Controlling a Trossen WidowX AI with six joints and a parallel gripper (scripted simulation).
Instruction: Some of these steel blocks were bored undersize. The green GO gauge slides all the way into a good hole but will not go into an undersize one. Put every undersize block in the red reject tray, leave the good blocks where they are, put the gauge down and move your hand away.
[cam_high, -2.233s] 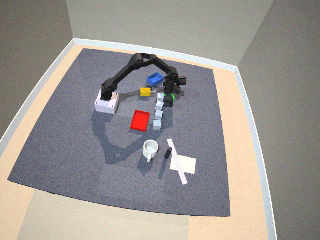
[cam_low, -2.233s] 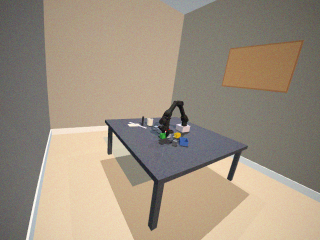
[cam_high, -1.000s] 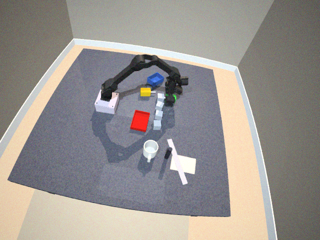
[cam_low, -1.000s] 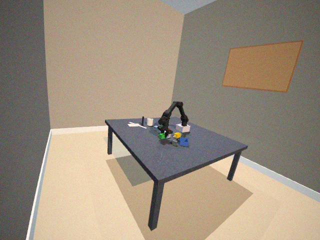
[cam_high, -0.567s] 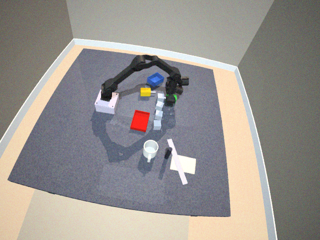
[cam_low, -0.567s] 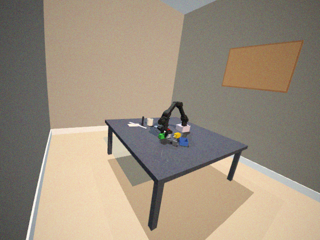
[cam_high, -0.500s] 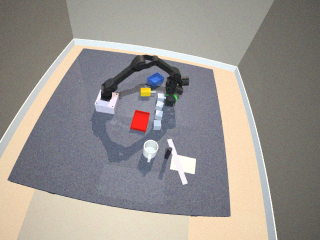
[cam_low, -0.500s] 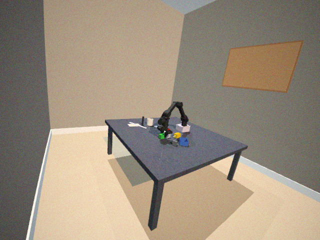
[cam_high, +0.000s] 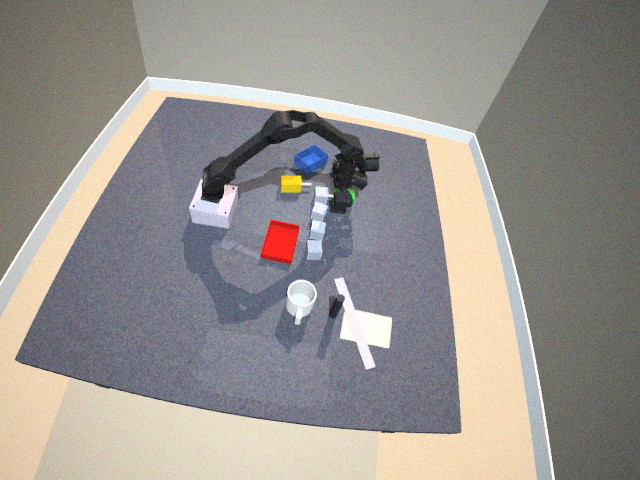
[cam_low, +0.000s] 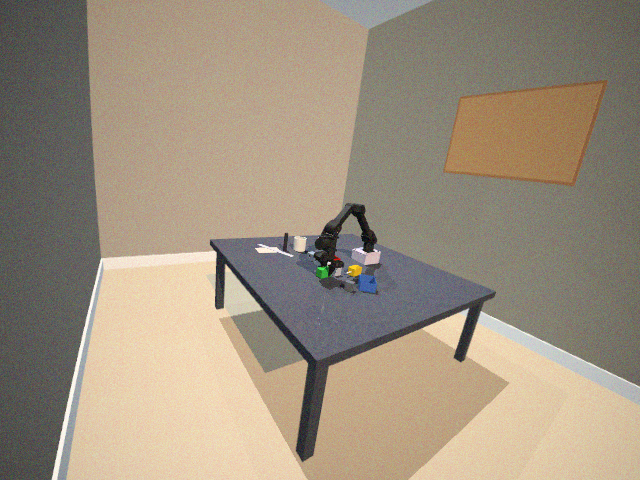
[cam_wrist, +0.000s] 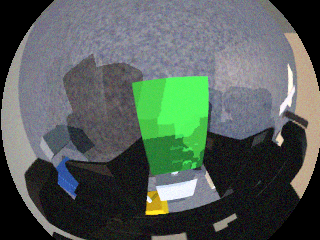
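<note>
My gripper (cam_high: 343, 197) (cam_low: 330, 268) (cam_wrist: 175, 145) is shut on the green GO gauge (cam_high: 352, 196) (cam_low: 322, 272) (cam_wrist: 172, 110), at the far end of the block row. The gauge's pale pin points at the far steel block (cam_high: 321, 194) (cam_wrist: 176, 190). Whether its tip is in the bore, I cannot tell. Nearer in the row stand a second block (cam_high: 318, 211), a third block (cam_high: 317, 229) and the nearest block (cam_high: 314, 250). Another grey block (cam_low: 349, 285) (cam_wrist: 56, 139) stands near the blue tray, hidden in the top view. The red tray (cam_high: 280, 242) is empty.
A yellow gauge (cam_high: 291, 183) (cam_low: 354, 270) (cam_wrist: 157, 205) lies left of the far block. The blue tray (cam_high: 311, 158) (cam_low: 367, 283) (cam_wrist: 67, 177) is behind it. A white mug (cam_high: 301, 297), a black upright cylinder (cam_high: 336, 306), a pale strip (cam_high: 354, 322) and paper (cam_high: 378, 329) are nearer.
</note>
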